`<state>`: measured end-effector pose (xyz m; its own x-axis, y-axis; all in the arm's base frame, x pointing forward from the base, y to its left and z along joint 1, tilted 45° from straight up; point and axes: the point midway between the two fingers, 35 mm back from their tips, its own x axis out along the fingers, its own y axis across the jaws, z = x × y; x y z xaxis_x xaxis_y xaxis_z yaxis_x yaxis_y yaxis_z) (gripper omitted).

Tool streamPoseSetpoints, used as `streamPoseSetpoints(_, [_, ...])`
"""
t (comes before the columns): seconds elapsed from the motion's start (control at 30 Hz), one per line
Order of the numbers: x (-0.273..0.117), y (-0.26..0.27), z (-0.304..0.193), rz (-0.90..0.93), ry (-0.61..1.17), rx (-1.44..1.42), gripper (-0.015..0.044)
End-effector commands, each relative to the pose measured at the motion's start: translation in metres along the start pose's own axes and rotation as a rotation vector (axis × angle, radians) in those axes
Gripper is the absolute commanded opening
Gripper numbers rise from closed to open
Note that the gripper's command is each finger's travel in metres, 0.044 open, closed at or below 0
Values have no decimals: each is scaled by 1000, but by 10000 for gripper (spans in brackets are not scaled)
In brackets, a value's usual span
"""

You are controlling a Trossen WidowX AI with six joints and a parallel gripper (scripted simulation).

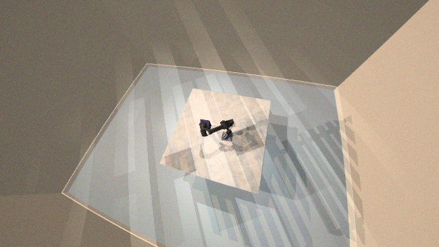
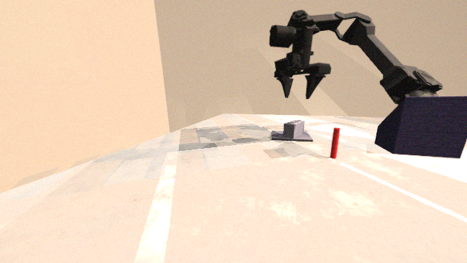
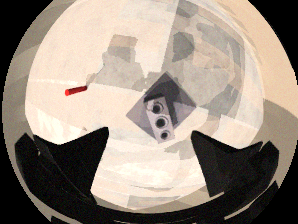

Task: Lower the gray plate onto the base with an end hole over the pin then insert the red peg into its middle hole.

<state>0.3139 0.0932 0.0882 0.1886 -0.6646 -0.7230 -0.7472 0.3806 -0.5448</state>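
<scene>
Red peg (image 2: 335,143) (image 3: 76,91) — upright, pincer (image 2: 297,98) (image 3: 150,133) open

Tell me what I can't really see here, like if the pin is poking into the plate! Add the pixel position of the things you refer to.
- Pin inside the gray plate's (image 2: 294,130) (image 3: 168,128) end hole: this you can see, it isn't; it stands apart from the plate in the wrist view and the exterior view.
- Plate's underside: hidden against the flat gray base (image 2: 308,138) (image 3: 137,114).
- Holes in the top view: too small and blurry.
- Round red peg's (image 2: 335,144) (image 3: 76,90) shape in the top view: too tiny, by the black robot arm (image 1: 216,129) (image 2: 381,52).
</scene>
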Motion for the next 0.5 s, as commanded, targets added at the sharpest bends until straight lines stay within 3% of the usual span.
streamPoseSetpoints(0.0, [2, 46, 18, 13, 2, 464, 440])
streamPoseSetpoints(0.17, [2, 82, 28, 19, 10, 864, 440])
streamPoseSetpoints(0.47, [3, 119, 34, 16, 23, 1254, 440])
